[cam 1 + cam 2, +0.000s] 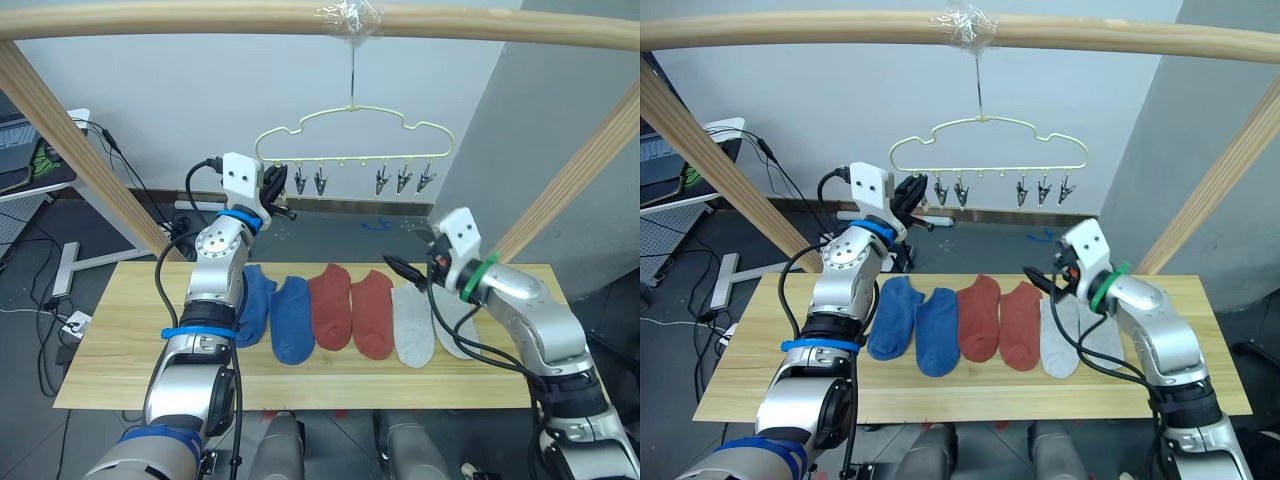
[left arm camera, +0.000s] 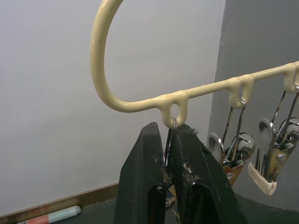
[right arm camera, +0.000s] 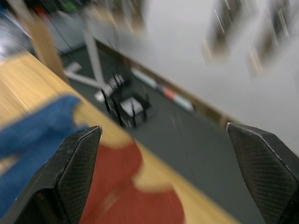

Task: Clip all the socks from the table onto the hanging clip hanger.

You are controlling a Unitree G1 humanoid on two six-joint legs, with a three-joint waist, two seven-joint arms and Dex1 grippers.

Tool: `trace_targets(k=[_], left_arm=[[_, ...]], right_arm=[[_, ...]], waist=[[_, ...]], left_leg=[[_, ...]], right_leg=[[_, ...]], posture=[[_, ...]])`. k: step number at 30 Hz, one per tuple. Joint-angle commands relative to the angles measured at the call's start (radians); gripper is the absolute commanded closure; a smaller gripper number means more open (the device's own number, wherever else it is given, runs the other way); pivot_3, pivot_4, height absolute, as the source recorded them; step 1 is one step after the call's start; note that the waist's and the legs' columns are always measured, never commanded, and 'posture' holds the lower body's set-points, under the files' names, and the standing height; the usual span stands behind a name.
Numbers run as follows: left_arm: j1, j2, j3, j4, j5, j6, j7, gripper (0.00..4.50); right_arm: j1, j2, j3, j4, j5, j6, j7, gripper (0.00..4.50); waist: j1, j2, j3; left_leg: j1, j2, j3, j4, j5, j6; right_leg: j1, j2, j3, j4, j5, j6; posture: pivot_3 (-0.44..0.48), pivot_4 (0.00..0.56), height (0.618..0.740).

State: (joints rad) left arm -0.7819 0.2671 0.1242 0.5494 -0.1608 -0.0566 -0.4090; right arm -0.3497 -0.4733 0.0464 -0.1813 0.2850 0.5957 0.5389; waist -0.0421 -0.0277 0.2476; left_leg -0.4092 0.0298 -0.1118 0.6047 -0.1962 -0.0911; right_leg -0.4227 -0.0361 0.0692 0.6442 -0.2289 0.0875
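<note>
Six socks lie in a row on the wooden table [image 1: 110, 350]: two blue [image 1: 292, 322], two red [image 1: 331, 305] and two light grey [image 1: 412, 324]. The far-left blue sock is partly hidden behind my left arm. The pale yellow clip hanger [image 1: 350, 132] hangs above from the pole, and none of its metal clips [image 1: 403, 180] holds a sock. My left gripper [image 2: 169, 130] is raised to the hanger's left end and is shut on the leftmost clip. My right gripper [image 1: 402, 268] is moving open well above the table, with nothing between its fingers.
A thick wooden pole [image 1: 200, 20] crosses overhead, with slanted wooden posts at the left [image 1: 80, 150] and right [image 1: 580, 170]. Cables and a power strip [image 1: 75, 322] lie on the floor to the left of the table.
</note>
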Motion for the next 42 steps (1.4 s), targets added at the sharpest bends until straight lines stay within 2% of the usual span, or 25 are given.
trace_targets(k=[1,10,15,24,32,35,42], left_arm=[[0.008,0.007,-0.001,-0.083,-0.019,0.033,-0.014,4.49],[0.027,0.006,0.002,-0.120,-0.027,0.065,-0.020,4.49],[0.028,0.006,0.001,-0.125,-0.029,0.071,-0.021,4.49],[0.034,-0.002,-0.007,-0.146,-0.034,0.087,-0.029,4.49],[0.037,-0.002,-0.009,-0.155,-0.037,0.092,-0.031,4.49],[0.041,-0.001,-0.008,-0.163,-0.039,0.096,-0.031,4.50],[0.037,0.006,-0.007,-0.157,-0.037,0.092,-0.030,4.50]], right_arm=[[0.045,-0.028,-0.034,0.036,-0.035,0.000,-0.023,0.00],[0.074,-0.073,-0.021,0.292,-0.097,-0.078,0.031,0.00],[0.052,-0.075,-0.024,0.369,-0.116,-0.111,0.050,0.00],[-0.042,-0.079,0.010,0.633,-0.179,-0.182,0.097,0.00],[-0.051,-0.088,0.046,0.728,-0.235,-0.240,0.148,0.00],[-0.046,-0.087,0.043,0.742,-0.235,-0.235,0.170,0.58],[-0.041,-0.088,0.027,0.761,-0.231,-0.236,0.184,3.02]], waist=[[0.000,0.000,0.001],[-0.003,-0.001,0.004],[-0.004,-0.001,0.004],[-0.009,-0.002,0.008],[-0.010,-0.003,0.008],[-0.010,-0.003,0.008],[-0.009,-0.003,0.008]], left_leg=[[0.000,0.000,0.000,0.000,0.000,0.000],[0.000,0.000,0.000,0.000,0.000,0.000],[0.000,0.000,0.000,0.000,0.000,0.000],[0.000,0.000,0.000,0.001,0.000,0.000],[0.000,0.000,0.000,0.001,0.000,0.000],[0.000,0.000,0.000,0.001,0.000,0.000],[0.001,0.000,0.000,0.002,0.000,0.000]], right_leg=[[0.000,0.000,0.000,0.000,0.000,0.000],[0.000,0.000,0.000,0.000,0.000,0.000],[0.000,0.000,0.000,0.000,0.000,0.000],[0.000,0.000,0.000,0.000,0.000,0.001],[0.001,0.000,0.001,0.000,0.000,0.001],[0.001,0.000,0.000,0.000,0.000,0.001],[0.002,0.000,0.000,0.000,0.001,0.001]], posture=[[-0.007,0.247,0.740],[0.000,0.250,0.740],[0.000,0.250,0.740],[0.012,0.261,0.740],[0.018,0.260,0.740],[0.018,0.260,0.740],[0.022,0.258,0.740]])
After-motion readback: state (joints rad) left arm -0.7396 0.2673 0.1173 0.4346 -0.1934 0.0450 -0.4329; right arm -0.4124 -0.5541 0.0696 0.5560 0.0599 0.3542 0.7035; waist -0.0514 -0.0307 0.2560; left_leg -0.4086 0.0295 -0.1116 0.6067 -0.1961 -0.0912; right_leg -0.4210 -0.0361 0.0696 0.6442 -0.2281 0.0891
